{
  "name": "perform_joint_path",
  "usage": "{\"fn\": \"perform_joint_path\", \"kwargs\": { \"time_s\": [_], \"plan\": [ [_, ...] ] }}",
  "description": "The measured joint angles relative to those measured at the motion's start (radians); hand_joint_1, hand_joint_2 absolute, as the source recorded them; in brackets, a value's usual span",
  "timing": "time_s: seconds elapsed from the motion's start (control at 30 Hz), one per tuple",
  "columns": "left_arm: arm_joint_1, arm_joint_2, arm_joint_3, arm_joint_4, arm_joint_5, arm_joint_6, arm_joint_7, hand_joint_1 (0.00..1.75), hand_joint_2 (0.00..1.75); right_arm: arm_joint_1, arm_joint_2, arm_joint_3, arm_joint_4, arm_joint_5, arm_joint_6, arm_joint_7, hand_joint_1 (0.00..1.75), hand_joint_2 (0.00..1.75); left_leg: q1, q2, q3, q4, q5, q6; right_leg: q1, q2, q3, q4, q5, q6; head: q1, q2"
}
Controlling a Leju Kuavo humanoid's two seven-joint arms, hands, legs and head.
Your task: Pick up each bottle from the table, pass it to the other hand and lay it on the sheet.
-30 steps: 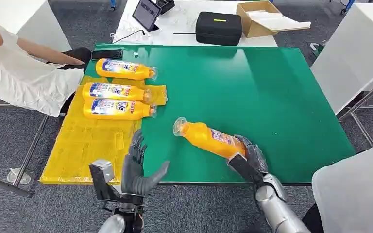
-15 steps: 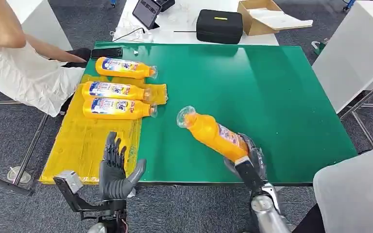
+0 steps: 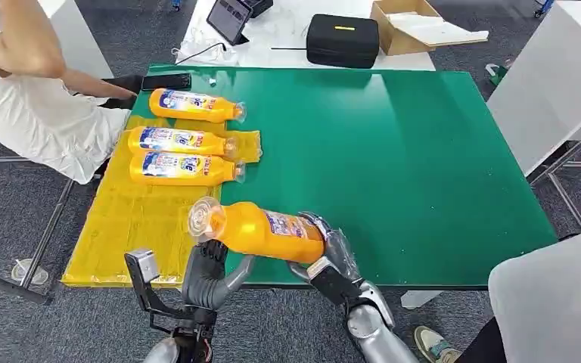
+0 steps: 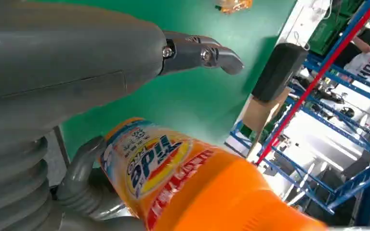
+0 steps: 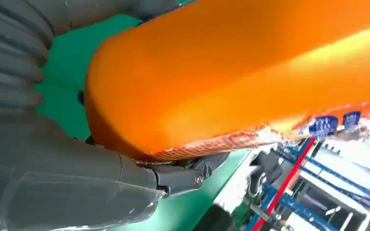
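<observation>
My right hand (image 3: 329,253) grips the base of an orange bottle (image 3: 261,231) and holds it tilted over the near edge of the green table (image 3: 393,151), clear cap pointing left. My left hand (image 3: 208,276) is just beneath the bottle's neck end, fingers up and thumb spread, not closed around it. In the left wrist view the thumb (image 4: 200,53) stands apart from the labelled bottle (image 4: 183,183). The right wrist view has the bottle (image 5: 231,77) pressed into my right hand (image 5: 53,183). Three more bottles lie at the far left: two (image 3: 178,141) (image 3: 183,168) on the yellow sheet (image 3: 136,219), one (image 3: 194,106) just beyond it.
A person in white (image 3: 30,98) sits at the table's left side, arm reaching toward a black phone (image 3: 166,82). Beyond the green table are a black case (image 3: 340,41), a cardboard box (image 3: 408,26) and a tablet (image 3: 228,19). A white table (image 3: 552,83) stands to the right.
My right hand has swung the bottle leftward and toward me, from the table's middle to its near edge. My left hand has barely moved and now sits under the bottle's neck end.
</observation>
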Motion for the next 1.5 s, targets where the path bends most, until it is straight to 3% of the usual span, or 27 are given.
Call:
{"fn": "perform_joint_path", "kwargs": {
  "time_s": [0.6, 0.63, 0.8, 0.83, 1.0, 1.07, 1.4, 1.47, 1.5],
  "plan": [
    [-0.034, -0.011, -0.025, 0.016, -0.050, -0.054, -0.034, 0.00, 1.75, -0.054, 0.009, 0.115, 0.065, -0.025, 0.003, 0.024, 1.75, 1.75, 0.000, 0.000, 0.000, 0.000, 0.000, 0.000, 0.000, 0.000, 0.000, 0.000, 0.000, 0.000, 0.000, 0.000],
    [-0.034, -0.012, -0.026, 0.016, -0.050, -0.055, -0.034, 0.45, 1.75, -0.055, 0.010, 0.117, 0.067, -0.025, 0.003, 0.024, 1.75, 1.75, 0.000, 0.000, 0.000, 0.000, 0.000, 0.000, 0.000, 0.000, 0.000, 0.000, 0.000, 0.000, 0.000, 0.000],
    [-0.046, -0.017, -0.027, 0.018, -0.051, -0.042, -0.032, 0.45, 1.75, -0.064, 0.012, 0.135, 0.081, -0.003, -0.002, 0.035, 1.75, 1.75, 0.000, 0.000, 0.000, 0.000, 0.000, 0.000, 0.000, 0.000, 0.000, 0.000, 0.000, 0.000, 0.000, 0.000],
    [-0.048, -0.018, -0.027, 0.019, -0.051, -0.038, -0.032, 1.75, 1.75, -0.066, 0.012, 0.139, 0.084, 0.001, -0.005, 0.037, 1.75, 1.75, 0.000, 0.000, 0.000, 0.000, 0.000, 0.000, 0.000, 0.000, 0.000, 0.000, 0.000, 0.000, 0.000, 0.000],
    [-0.054, -0.020, -0.026, 0.026, -0.043, -0.038, -0.032, 1.75, 1.75, -0.071, 0.012, 0.147, 0.096, 0.002, -0.002, 0.038, 1.75, 1.75, 0.000, 0.000, 0.000, 0.000, 0.000, 0.000, 0.000, 0.000, 0.000, 0.000, 0.000, 0.000, 0.000, 0.000],
    [-0.059, -0.020, -0.024, 0.031, -0.026, -0.051, -0.034, 1.75, 1.75, -0.076, 0.012, 0.154, 0.101, -0.003, 0.011, 0.038, 1.64, 1.75, 0.000, 0.000, 0.000, 0.000, 0.000, 0.000, 0.000, 0.000, 0.000, 0.000, 0.000, 0.000, 0.000, 0.000],
    [-0.063, -0.020, -0.004, 0.031, 0.010, -0.097, -0.043, 1.75, 1.75, -0.076, 0.015, 0.166, 0.106, -0.069, 0.081, 0.022, 1.64, 1.75, 0.000, 0.000, 0.000, 0.000, 0.000, 0.000, 0.000, 0.000, 0.000, 0.000, 0.000, 0.000, 0.000, 0.000],
    [-0.063, -0.020, -0.004, 0.031, 0.010, -0.098, -0.043, 1.75, 1.75, -0.076, 0.015, 0.166, 0.106, -0.070, 0.081, 0.021, 1.34, 1.75, 0.000, 0.000, 0.000, 0.000, 0.000, 0.000, 0.000, 0.000, 0.000, 0.000, 0.000, 0.000, 0.000, 0.000],
    [-0.063, -0.020, -0.003, 0.031, 0.010, -0.098, -0.043, 1.75, 1.75, -0.076, 0.015, 0.167, 0.106, -0.070, 0.081, 0.021, 0.93, 1.75, 0.000, 0.000, 0.000, 0.000, 0.000, 0.000, 0.000, 0.000, 0.000, 0.000, 0.000, 0.000, 0.000, 0.000]
  ]
}}
